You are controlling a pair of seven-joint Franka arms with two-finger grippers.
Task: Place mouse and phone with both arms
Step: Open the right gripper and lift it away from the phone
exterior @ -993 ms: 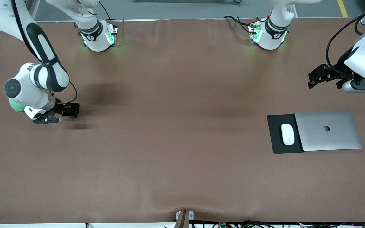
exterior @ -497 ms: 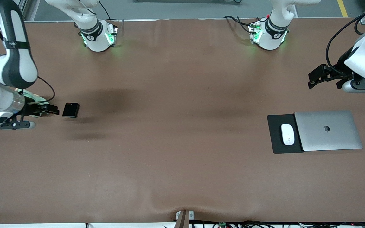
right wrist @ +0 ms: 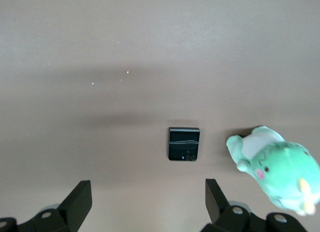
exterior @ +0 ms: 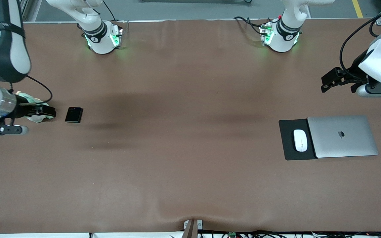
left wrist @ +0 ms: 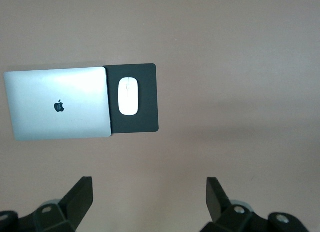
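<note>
No containers on the table point(exterior: 190, 172). Mouse point(exterior: 300, 140) sits on a black mouse pad point(exterior: 289, 145) toward the left arm's end, nothing touching it; pad edge tucks under or butts against a closed silver laptop point(exterior: 342, 136) beside it, can't tell which. Phone point(exterior: 73, 114) lies flat on the bare table toward the right arm's end, with a green plush toy point(right wrist: 277, 164) just beside it, a small gap between them. Right gripper point(exterior: 46, 112) is up over that plush, fingers point(right wrist: 75, 202) spread apart, holding nothing. Left gripper point(exterior: 329, 80) hangs over bare table near the left arm's end, fingers point(left wrist: 77, 197) apart, empty, well clear of laptop and mouse. Nothing lies between either gripper and its nearby item.
</note>
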